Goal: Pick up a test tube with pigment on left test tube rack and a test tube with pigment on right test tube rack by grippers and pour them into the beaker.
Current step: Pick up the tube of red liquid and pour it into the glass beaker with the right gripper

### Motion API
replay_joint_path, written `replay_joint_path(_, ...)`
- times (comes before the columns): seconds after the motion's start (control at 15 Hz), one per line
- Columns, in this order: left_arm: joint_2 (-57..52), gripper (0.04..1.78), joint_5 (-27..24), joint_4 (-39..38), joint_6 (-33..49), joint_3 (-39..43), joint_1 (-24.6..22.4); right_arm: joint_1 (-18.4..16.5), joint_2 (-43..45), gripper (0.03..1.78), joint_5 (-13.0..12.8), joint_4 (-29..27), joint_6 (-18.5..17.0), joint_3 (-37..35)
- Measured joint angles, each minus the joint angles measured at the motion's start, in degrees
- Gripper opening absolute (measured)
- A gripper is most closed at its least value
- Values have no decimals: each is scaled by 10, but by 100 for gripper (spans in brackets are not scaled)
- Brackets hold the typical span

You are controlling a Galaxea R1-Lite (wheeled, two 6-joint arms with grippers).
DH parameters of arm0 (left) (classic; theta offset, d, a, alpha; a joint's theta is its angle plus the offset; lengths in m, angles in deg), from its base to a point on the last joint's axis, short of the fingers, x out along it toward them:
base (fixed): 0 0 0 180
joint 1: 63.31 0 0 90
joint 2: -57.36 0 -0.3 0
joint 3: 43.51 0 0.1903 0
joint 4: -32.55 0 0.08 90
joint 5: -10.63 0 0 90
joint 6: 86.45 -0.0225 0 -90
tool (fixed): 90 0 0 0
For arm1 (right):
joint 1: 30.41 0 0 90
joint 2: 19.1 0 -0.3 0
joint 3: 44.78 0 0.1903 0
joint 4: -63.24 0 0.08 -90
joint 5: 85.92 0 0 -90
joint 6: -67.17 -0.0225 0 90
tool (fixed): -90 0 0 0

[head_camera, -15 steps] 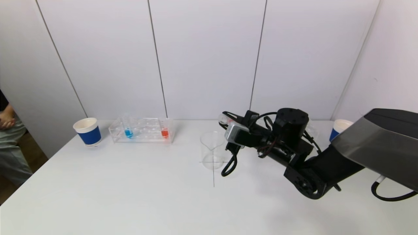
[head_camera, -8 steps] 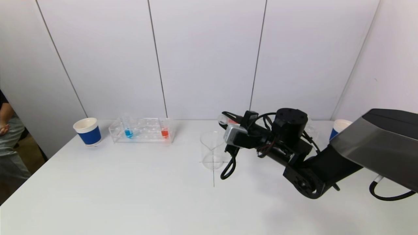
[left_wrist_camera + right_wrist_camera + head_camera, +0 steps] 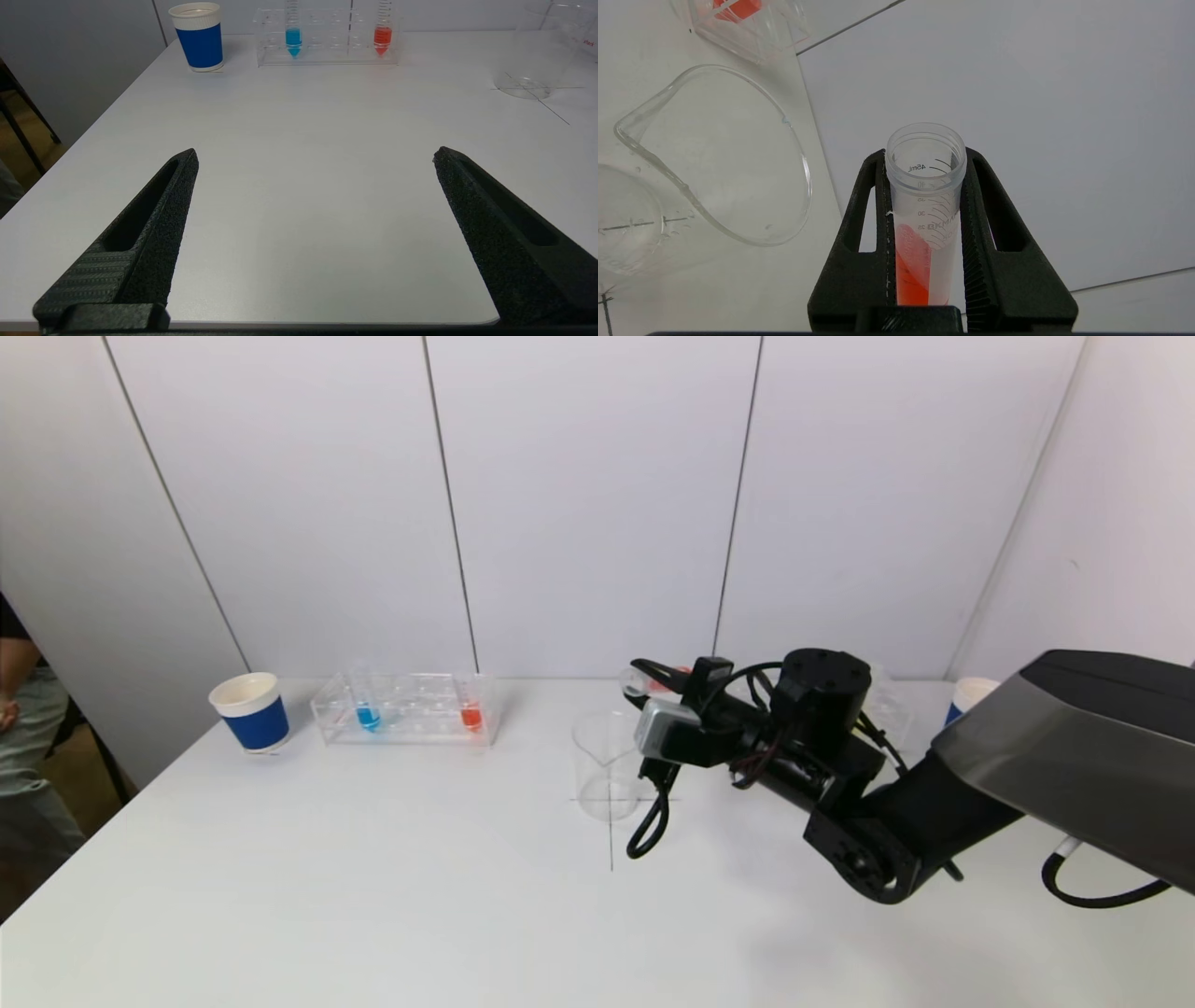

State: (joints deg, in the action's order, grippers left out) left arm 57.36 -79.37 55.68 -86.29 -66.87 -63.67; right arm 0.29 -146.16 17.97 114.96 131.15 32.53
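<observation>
Right of centre in the head view, the right gripper (image 3: 644,679) pinches a clear plastic test tube holding red pigment (image 3: 924,214), tilted just above and beside the empty clear glass beaker (image 3: 608,765) mid-frame. The left gripper (image 3: 313,158) hangs spread wide over the white table (image 3: 303,186), well apart from the clear left rack (image 3: 408,708) at upper left.
</observation>
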Motion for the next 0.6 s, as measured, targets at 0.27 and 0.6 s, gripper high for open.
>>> replay_joint_path(0.27,0,176,0,0,0,0,0,0,-10,46,4,0,4,12)
replay_joint_path(0.6,0,176,0,0,0,0,0,0,-17,46,4,-1,12,25)
